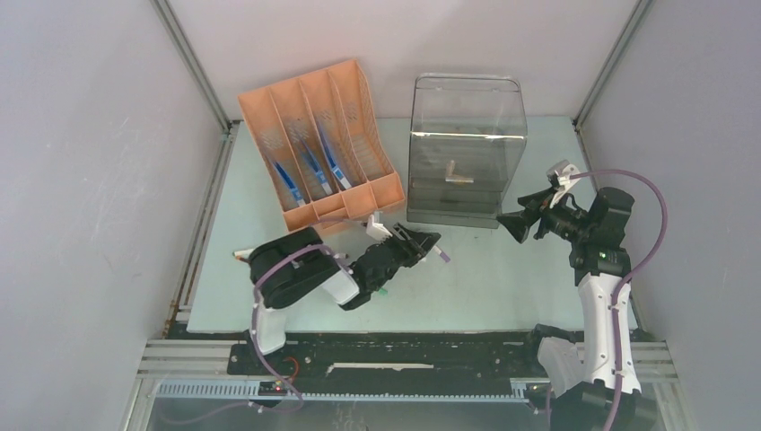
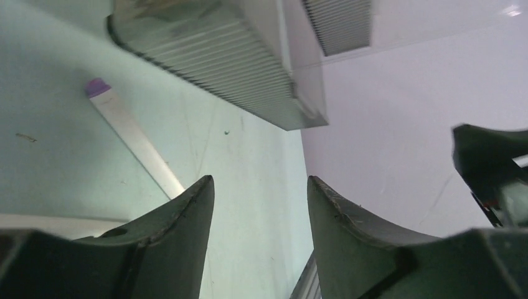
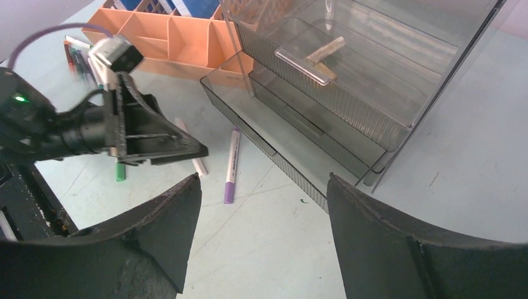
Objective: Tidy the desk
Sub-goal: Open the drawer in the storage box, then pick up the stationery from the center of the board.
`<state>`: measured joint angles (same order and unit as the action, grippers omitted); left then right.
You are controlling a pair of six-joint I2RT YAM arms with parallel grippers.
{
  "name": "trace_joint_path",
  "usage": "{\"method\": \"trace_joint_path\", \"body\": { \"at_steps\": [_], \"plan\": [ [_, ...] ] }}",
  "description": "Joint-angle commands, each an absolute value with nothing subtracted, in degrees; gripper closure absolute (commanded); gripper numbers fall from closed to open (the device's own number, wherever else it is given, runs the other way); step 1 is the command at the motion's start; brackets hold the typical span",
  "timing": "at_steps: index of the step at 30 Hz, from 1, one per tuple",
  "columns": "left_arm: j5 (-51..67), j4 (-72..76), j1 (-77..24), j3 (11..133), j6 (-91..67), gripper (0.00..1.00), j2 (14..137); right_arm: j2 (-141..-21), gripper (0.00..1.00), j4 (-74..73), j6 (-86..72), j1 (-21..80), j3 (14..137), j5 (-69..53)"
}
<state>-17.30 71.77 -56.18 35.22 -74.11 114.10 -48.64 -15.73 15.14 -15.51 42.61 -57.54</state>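
Observation:
The pale mint-green desk [image 1: 502, 278] carries loose markers. A white marker with a purple cap [image 2: 134, 140] lies flat on it, just beyond my left gripper [image 2: 258, 180]; its jaws stand apart with nothing between them. From above, that gripper [image 1: 429, 241] hovers in front of the drawer unit, with the purple-capped marker [image 1: 444, 258] at its tip. My right gripper [image 1: 509, 227] is open and empty, at the right of the drawer unit and pointing left. In the right wrist view it [image 3: 264, 177] faces the purple-capped marker [image 3: 231, 165], a second white marker [image 3: 193, 159] and a green one [image 3: 119, 171].
An orange slotted organizer [image 1: 319, 144] with blue pens stands at the back left. A clear grey drawer unit [image 1: 462, 153] stands at the back middle, a small wooden piece [image 3: 324, 51] inside. Several more markers [image 3: 78, 56] lie beside the organizer.

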Motion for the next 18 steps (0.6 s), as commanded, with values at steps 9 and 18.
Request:
{"method": "trace_joint_path", "body": {
  "at_steps": [9,18],
  "plan": [
    [-27.7,56.5,-62.5,24.7,-38.3,0.30,89.5,-48.1,0.19,-16.7,16.9,-15.1,44.8,-58.2],
    [-41.9,40.5,-63.5,20.3,-25.5,0.17,78.0,-47.9,0.19,-17.0,17.3,-15.0,44.8,-58.8]
  ]
}}
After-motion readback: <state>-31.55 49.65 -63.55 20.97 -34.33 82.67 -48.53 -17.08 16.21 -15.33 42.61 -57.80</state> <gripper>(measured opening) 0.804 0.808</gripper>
